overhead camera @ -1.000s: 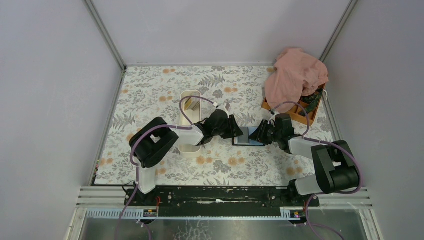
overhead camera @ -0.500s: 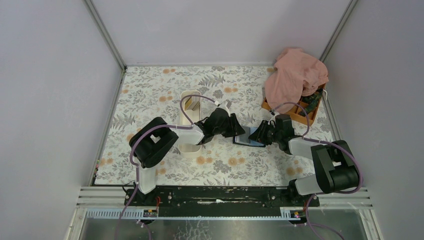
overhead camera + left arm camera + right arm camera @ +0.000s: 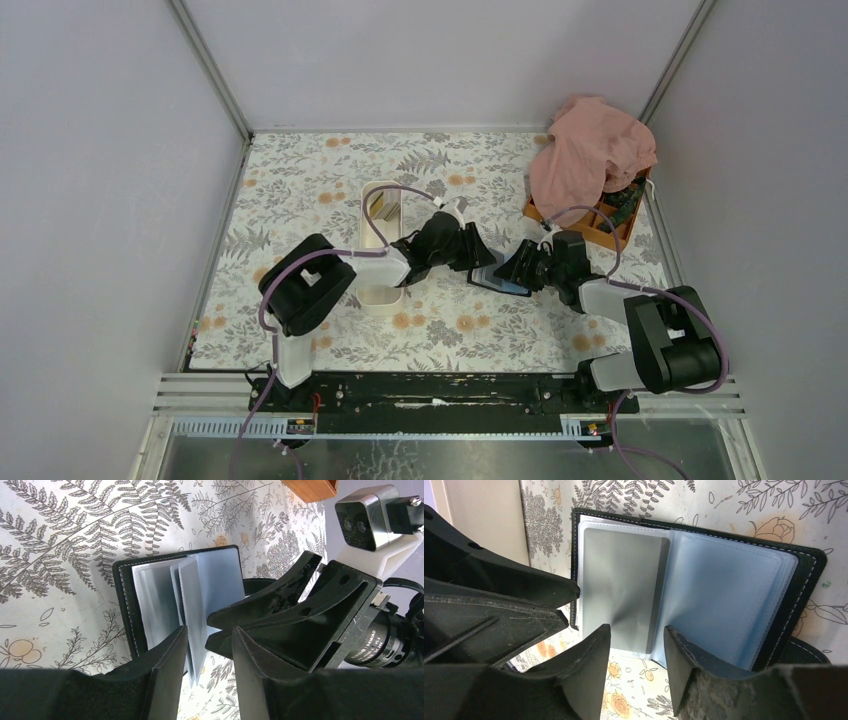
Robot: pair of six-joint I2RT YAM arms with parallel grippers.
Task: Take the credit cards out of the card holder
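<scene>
1. My right jaws are spread, straddling the edge of a grey card [image 3: 621, 590] in its clear sleeve, not pinching.
2. My left jaws are spread too, with one clear leaf [image 3: 191, 610] standing between them.
3. The card holder [image 3: 497, 282] lies open on the desk [image 3: 320, 180] between my wrists, near the white tray [image 3: 381, 240].
4. Far right, a pink cloth [image 3: 590, 155] drapes over an orange box [image 3: 600, 228].

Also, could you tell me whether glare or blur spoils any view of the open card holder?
Right wrist view: mild sheen on the clear sleeves of the black folding card holder, nothing washed out or blurred. Left wrist view: stitching sharp, evenly lit. Top view: flat light, holder tiny.
</scene>
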